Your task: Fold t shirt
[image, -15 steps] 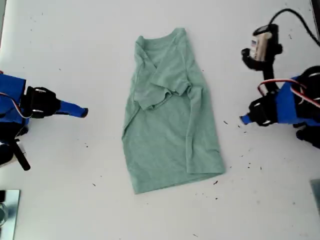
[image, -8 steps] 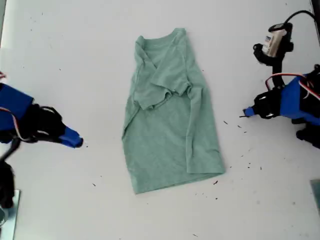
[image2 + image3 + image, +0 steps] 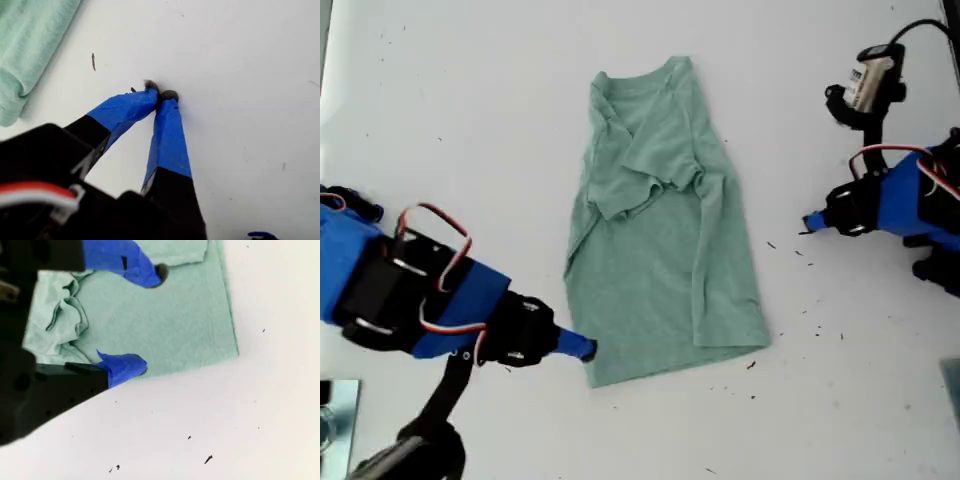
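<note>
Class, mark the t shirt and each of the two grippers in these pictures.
t shirt (image 3: 660, 270): exterior view, middle of its folded body.
my first gripper (image 3: 161, 95): first wrist view, where its shut tips meet.
my second gripper (image 3: 151, 320): second wrist view, midway between its open tips.

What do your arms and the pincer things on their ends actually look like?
Both arms have bright blue bodies with black joints and thin red and white wires looping over them. My first gripper and my second gripper each have two slim black fingers wrapped in blue tape, ending in dark tips. A small camera with a black cable sits above the arm on the exterior view's right.
</note>
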